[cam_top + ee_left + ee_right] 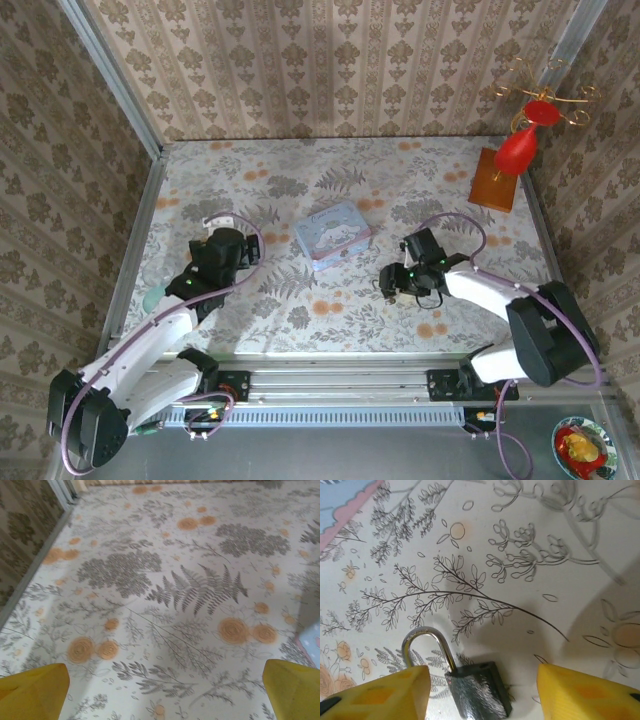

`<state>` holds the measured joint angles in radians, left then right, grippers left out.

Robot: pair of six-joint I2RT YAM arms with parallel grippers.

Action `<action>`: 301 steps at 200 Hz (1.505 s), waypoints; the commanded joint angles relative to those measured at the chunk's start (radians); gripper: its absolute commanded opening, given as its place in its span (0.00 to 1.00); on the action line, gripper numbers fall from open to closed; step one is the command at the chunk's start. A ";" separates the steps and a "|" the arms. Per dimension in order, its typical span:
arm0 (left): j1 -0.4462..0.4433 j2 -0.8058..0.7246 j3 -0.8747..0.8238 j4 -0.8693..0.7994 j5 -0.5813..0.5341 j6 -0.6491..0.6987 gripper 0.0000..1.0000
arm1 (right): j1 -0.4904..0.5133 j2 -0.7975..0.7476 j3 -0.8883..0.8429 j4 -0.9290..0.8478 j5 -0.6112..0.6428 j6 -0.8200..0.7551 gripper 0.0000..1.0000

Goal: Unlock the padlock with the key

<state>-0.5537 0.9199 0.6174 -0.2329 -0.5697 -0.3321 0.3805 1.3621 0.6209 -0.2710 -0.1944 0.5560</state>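
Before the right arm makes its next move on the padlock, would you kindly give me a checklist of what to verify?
1. The right gripper is open: ok, its yellow fingers stand apart on either side of the lock.
2. The small dark-bodied padlock with a silvery shackle lies flat on the floral table: ok.
3. The shackle is released: cannot tell, one leg runs behind a finger.
4. The small dark metal key is located: cannot tell.
5. The left gripper is open with nothing between its fingers: ok.
6. The pastel-blue rectangular tin sits apart from the padlock: ok.
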 commanded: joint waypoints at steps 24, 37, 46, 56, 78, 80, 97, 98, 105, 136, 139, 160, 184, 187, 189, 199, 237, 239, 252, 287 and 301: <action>0.020 0.013 -0.077 0.252 -0.189 0.188 1.00 | -0.029 -0.226 0.119 -0.205 0.221 -0.090 0.67; 0.026 0.048 -0.090 0.342 -0.221 0.269 1.00 | -0.033 -0.288 0.126 -0.193 0.316 -0.130 0.68; 0.034 0.083 -0.101 0.414 -0.228 0.325 1.00 | -0.034 -0.325 0.113 -0.151 0.388 -0.173 0.68; 0.046 0.129 -0.113 0.498 -0.253 0.366 1.00 | -0.034 -0.359 0.089 -0.090 0.475 -0.215 0.74; 0.080 0.228 -0.137 0.663 -0.254 0.486 1.00 | -0.045 -0.372 0.042 0.033 0.656 -0.303 0.87; 0.084 0.236 -0.138 0.672 -0.253 0.493 1.00 | -0.047 -0.370 0.038 0.044 0.666 -0.312 0.87; 0.145 0.292 -0.152 0.722 -0.186 0.536 1.00 | -0.061 -0.338 -0.006 0.161 0.747 -0.398 0.92; 0.149 0.295 -0.153 0.725 -0.181 0.537 1.00 | -0.062 -0.336 -0.009 0.168 0.753 -0.400 0.92; 0.174 0.315 -0.161 0.742 -0.156 0.532 1.00 | -0.069 -0.314 -0.028 0.223 0.794 -0.413 0.96; 0.300 0.365 -0.171 0.702 0.019 0.393 1.00 | -0.141 -0.188 -0.112 0.468 0.816 -0.451 0.99; 0.306 0.371 -0.176 0.711 0.030 0.390 1.00 | -0.146 -0.176 -0.117 0.489 0.812 -0.454 0.99; 0.338 0.407 -0.213 0.830 0.108 0.415 1.00 | -0.160 -0.099 -0.166 0.683 0.782 -0.492 0.99; 0.375 0.409 -0.257 0.949 0.174 0.442 1.00 | -0.180 -0.064 -0.197 0.811 0.734 -0.525 1.00; 0.381 0.410 -0.264 0.970 0.180 0.444 1.00 | -0.182 -0.063 -0.208 0.840 0.727 -0.532 1.00; 0.385 0.409 -0.269 0.981 0.185 0.443 1.00 | -0.184 -0.064 -0.214 0.853 0.720 -0.535 1.00; 0.409 0.414 -0.288 1.034 0.212 0.432 1.00 | -0.210 -0.073 -0.241 0.911 0.655 -0.540 1.00; 0.474 0.533 -0.313 1.225 0.314 0.385 1.00 | -0.289 -0.064 -0.274 1.013 0.439 -0.533 1.00; 0.477 0.550 -0.313 1.246 0.312 0.382 1.00 | -0.292 -0.061 -0.273 1.016 0.430 -0.534 1.00; 0.479 0.650 -0.311 1.340 0.342 0.402 1.00 | -0.307 -0.035 -0.265 1.039 0.384 -0.536 1.00; 0.494 0.638 -0.247 1.198 0.339 0.369 1.00 | -0.351 0.111 -0.264 1.168 0.305 -0.523 1.00; 0.499 0.644 -0.251 1.217 0.341 0.375 1.00 | -0.354 0.171 -0.253 1.208 0.297 -0.521 1.00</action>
<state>-0.0738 1.5726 0.3382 0.9527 -0.2508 0.0742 0.0410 1.4483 0.3580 0.8104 0.1738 0.0330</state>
